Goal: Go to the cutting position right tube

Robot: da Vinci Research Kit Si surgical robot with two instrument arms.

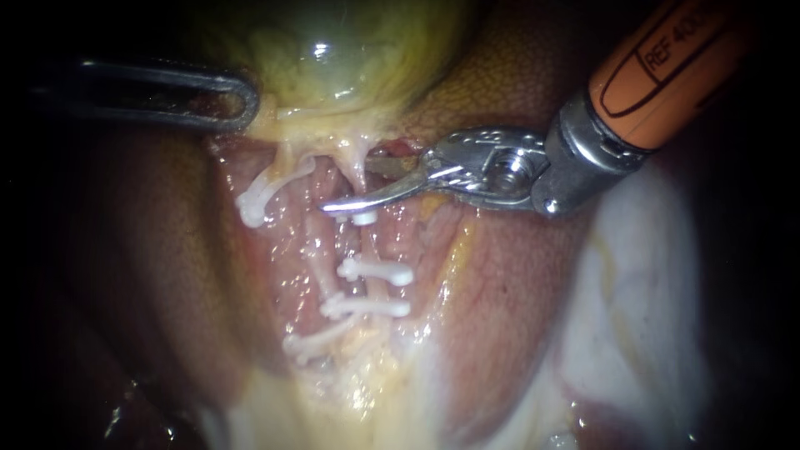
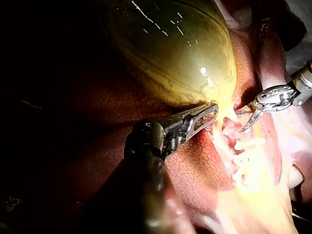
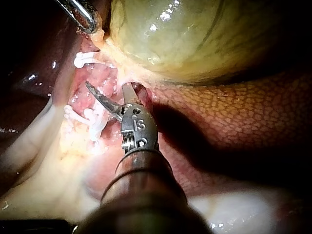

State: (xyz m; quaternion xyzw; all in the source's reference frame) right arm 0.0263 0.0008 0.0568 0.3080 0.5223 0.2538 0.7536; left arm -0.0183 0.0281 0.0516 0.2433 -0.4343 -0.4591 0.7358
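1. Right instrument [image 1: 348, 185]: blades spread, holding nothing.
2. Right tube [image 1: 372, 287]: runs from the gallbladder [image 1: 333, 58] down through white clips. Its upper stretch lies crosswise at the blades' mouth, just above the top clip [image 1: 364, 218].
3. Left instrument [image 1: 225, 104]: at the gallbladder's edge, farther from the tube.
4. Judgement: only a short advance appears needed.

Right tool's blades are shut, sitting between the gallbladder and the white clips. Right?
No. The right tool has its blades open, with a clear gap between them. The endoscope view shows it, and the right wrist view too. The rest holds: it sits between the gallbladder and the white clips.
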